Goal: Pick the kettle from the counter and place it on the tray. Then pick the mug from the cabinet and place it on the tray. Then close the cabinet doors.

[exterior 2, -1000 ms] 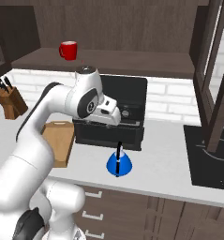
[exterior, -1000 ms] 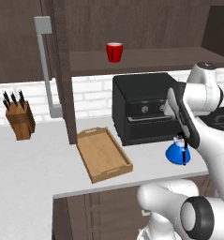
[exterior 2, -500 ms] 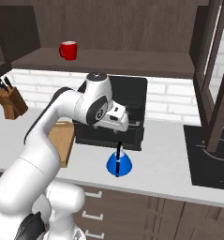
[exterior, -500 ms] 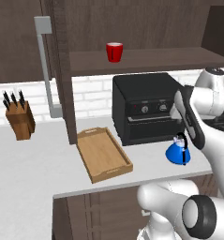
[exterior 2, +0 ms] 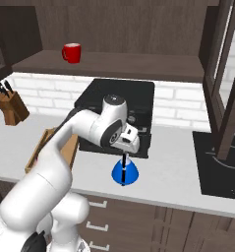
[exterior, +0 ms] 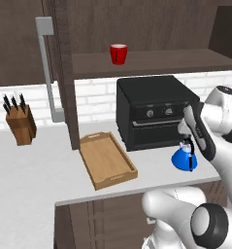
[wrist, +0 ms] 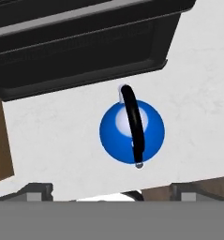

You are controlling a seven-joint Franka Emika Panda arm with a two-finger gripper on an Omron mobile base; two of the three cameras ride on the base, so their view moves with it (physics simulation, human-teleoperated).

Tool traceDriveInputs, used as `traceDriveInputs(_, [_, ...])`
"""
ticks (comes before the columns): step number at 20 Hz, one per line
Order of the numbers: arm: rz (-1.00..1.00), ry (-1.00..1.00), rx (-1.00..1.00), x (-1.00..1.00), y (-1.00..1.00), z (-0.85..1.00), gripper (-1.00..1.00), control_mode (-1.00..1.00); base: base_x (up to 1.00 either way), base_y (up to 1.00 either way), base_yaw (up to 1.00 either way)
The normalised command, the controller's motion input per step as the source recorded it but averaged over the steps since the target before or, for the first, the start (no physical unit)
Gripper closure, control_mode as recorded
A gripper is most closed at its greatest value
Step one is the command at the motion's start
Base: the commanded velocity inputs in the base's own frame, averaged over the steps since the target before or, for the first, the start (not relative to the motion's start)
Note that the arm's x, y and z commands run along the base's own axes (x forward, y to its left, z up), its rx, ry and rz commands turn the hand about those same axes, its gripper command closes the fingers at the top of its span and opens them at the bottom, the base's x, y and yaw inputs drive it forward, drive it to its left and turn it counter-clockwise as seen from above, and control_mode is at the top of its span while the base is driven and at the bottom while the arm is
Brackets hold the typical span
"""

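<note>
The small bright blue cone-shaped kettle (exterior: 185, 159) with its thin black arched handle stands on the light grey-white counter (exterior: 35, 170) just in front of the black countertop oven (exterior: 154, 111), and the white arm's two-finger gripper (exterior 2: 126, 147) hangs directly above it with its fingers spread wide, seemingly clear of the handle, though the base views are too coarse to be sure. The shallow light-wood tray (exterior: 107, 161) lies bare on the counter left of the oven. The small red mug (exterior: 118, 54) sits on the shelf of the dark brown wall cabinet (exterior: 151, 62), whose glass-panelled doors (exterior 2: 226, 81) stand open.
</note>
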Motion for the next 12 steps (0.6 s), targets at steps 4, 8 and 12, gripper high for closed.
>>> traceDriveInputs(4, [0.00, 0.00, 0.06, 0.03, -0.23, -0.38, -1.00, -1.00, 0.00, 0.00, 0.00])
traceDriveInputs(8, [0.00, 0.02, 0.07, 0.10, -0.17, -0.24, -1.00, -1.00, 0.00, 0.00, 0.00])
traceDriveInputs(12, [0.00, 0.03, 0.05, 0.14, -0.11, -0.28, -1.00, -1.00, 0.00, 0.00, 0.00])
